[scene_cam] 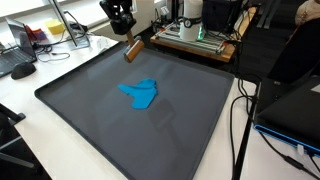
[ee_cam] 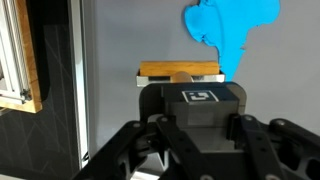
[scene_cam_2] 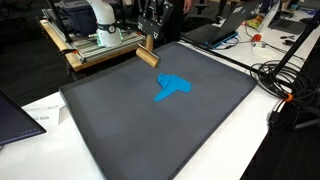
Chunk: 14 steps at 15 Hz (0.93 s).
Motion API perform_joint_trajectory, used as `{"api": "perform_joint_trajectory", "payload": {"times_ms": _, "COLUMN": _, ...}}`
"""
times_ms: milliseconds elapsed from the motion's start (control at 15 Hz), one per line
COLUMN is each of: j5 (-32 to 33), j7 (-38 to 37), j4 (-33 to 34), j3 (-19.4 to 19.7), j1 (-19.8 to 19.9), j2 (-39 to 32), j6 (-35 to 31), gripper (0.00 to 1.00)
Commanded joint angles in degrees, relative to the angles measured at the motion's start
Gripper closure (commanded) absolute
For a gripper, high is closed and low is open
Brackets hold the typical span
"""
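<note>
My gripper (ee_cam: 200,128) hangs over the far edge of the dark grey tray (scene_cam: 90,110), seen in both exterior views (scene_cam_2: 151,20). Its jaws are shut on the handle of a wooden roller. The roller's wooden head hangs in the air above the tray's far edge, also visible in both exterior views (scene_cam: 134,48) (scene_cam_2: 147,53). A flattened piece of blue modelling dough lies near the tray's middle, apart from the gripper; the wrist view shows it (ee_cam: 230,25) at the upper right.
Behind the tray stands a wooden frame with equipment (scene_cam: 195,40) (scene_cam_2: 95,45). Black cables (scene_cam: 243,115) (scene_cam_2: 285,75) run along one side of the tray. A laptop (scene_cam_2: 15,115) sits at a table corner, and a keyboard (scene_cam: 22,68) lies off another side.
</note>
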<state>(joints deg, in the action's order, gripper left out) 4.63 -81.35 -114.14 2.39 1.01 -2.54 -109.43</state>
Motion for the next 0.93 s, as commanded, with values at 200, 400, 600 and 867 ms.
{"api": "perform_joint_trajectory", "payload": {"times_ms": 200, "j5": 5.72, "j7": -0.14, "j4": 1.03, "j3": -2.06, "j1": -2.0, "j2": 1.4, "j6": 2.07, "gripper": 0.78}}
{"api": "perform_joint_trajectory", "payload": {"times_ms": 400, "j5": 7.9, "j7": 0.39, "j4": 1.17, "j3": -3.45, "j1": -3.43, "j2": 1.15, "j6": 2.21, "gripper": 0.78}}
{"api": "perform_joint_trajectory", "payload": {"times_ms": 600, "j5": 11.04, "j7": 0.33, "j4": 1.0, "j3": -5.26, "j1": -5.36, "j2": 0.68, "j6": 1.25, "gripper": 0.78}}
{"api": "perform_joint_trajectory", "payload": {"times_ms": 867, "j5": 15.16, "j7": 0.54, "j4": 0.84, "j3": -7.49, "j1": -7.79, "j2": 0.36, "j6": 0.99, "gripper": 0.78}}
